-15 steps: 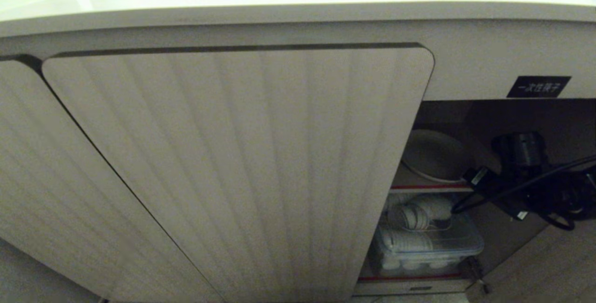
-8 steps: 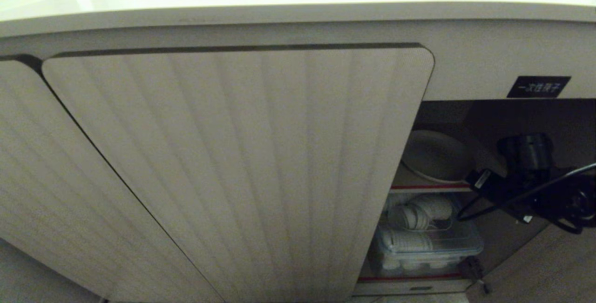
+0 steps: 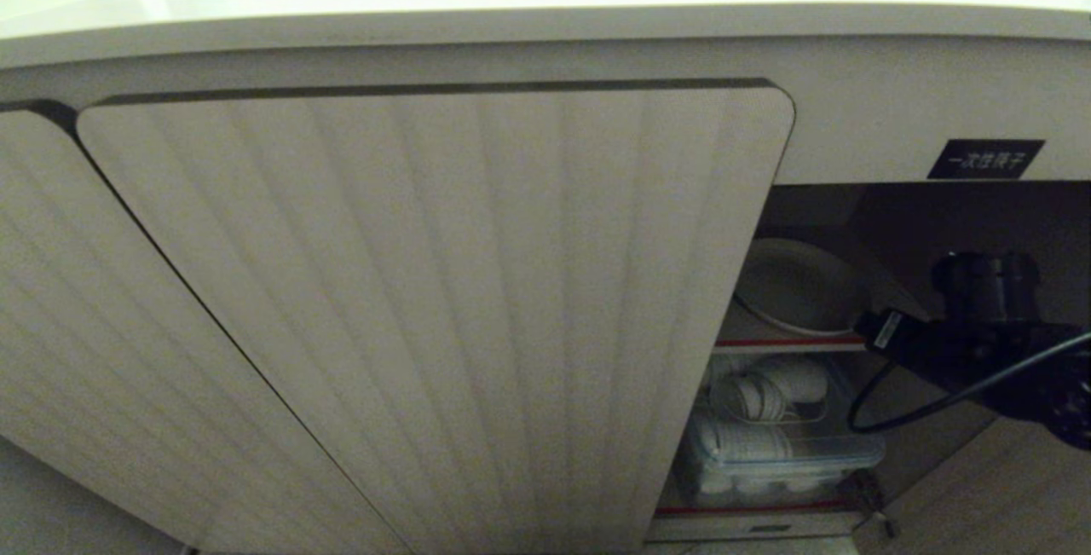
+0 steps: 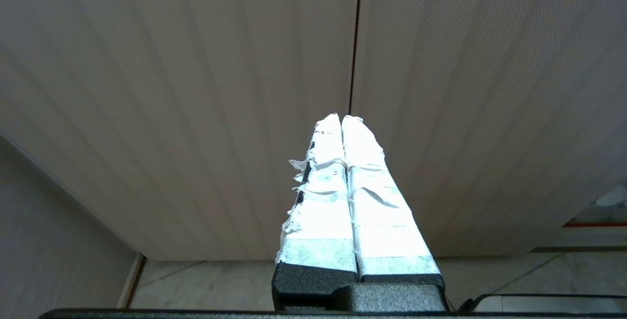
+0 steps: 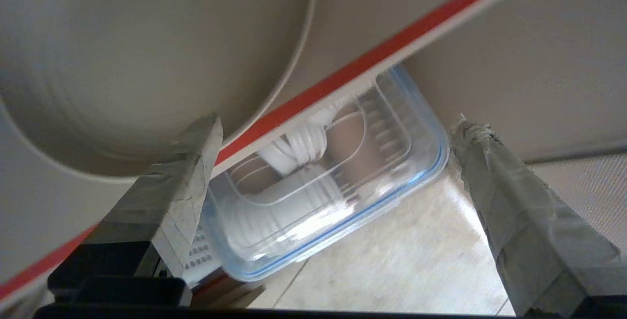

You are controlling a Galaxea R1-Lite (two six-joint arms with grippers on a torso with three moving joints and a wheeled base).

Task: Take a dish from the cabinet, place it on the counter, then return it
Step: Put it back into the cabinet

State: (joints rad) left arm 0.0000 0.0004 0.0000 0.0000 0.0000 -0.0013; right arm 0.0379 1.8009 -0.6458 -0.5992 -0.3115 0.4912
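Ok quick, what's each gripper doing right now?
Left gripper: shut, holding nothing, by the cabinet door.
Right gripper: open, empty, at the shelf by the dish.

Head and right wrist share cabinet (image 3: pixel 443 299)

Head view: closed ribbed door (image 3: pixel 443 308) hides the left part of the dish (image 3: pixel 797 286) and of the clear lidded box (image 3: pixel 780 453) below it; white items in the box too blurred to identify. Right gripper (image 5: pixel 333 128) fingertips not visible from the head camera, arm cut off by frame edge. Right wrist view: dish rim motion-blurred, plate cut off by frame edge. Characters on black label (image 3: pixel 986 159) read 一次性筷子 (disposable chopsticks).
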